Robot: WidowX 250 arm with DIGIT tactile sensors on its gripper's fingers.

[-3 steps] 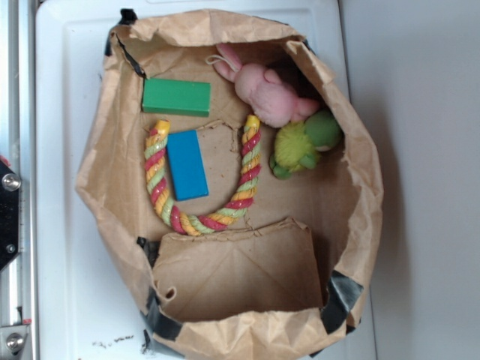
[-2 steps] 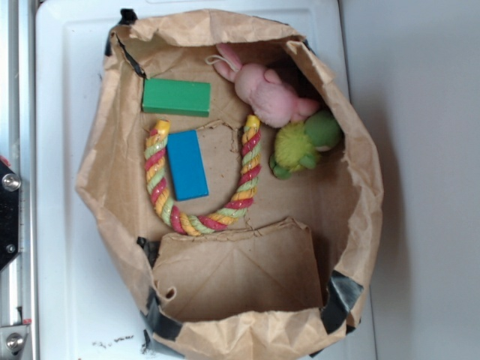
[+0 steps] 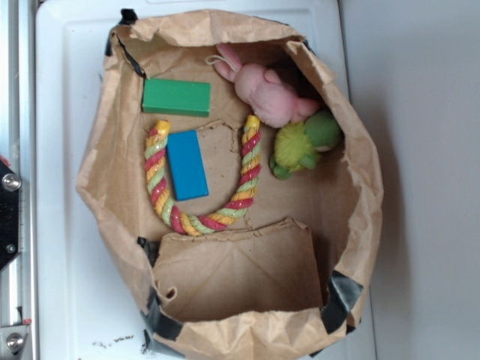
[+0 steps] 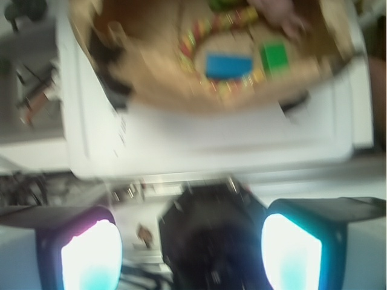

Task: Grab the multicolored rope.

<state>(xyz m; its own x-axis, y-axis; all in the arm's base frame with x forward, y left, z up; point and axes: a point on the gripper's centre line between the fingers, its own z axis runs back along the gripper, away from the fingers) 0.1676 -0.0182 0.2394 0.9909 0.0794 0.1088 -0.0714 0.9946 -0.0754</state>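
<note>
The multicolored rope is a thick twisted cord of red, yellow and pale green, lying in a U on the floor of an open brown paper bag. It curves round a blue block. In the blurred wrist view the rope shows far off at the top, inside the bag. My gripper hangs well back from the bag over the robot's base, its two pale fingers wide apart with nothing between them. The exterior view does not show the gripper.
A green block, a pink plush rabbit and a green-yellow plush toy also lie in the bag. A cardboard flap covers the bag's near floor. The bag sits on a white surface. A metal rail runs along the left.
Nothing has visibly moved in the exterior view; the wrist view is motion-blurred.
</note>
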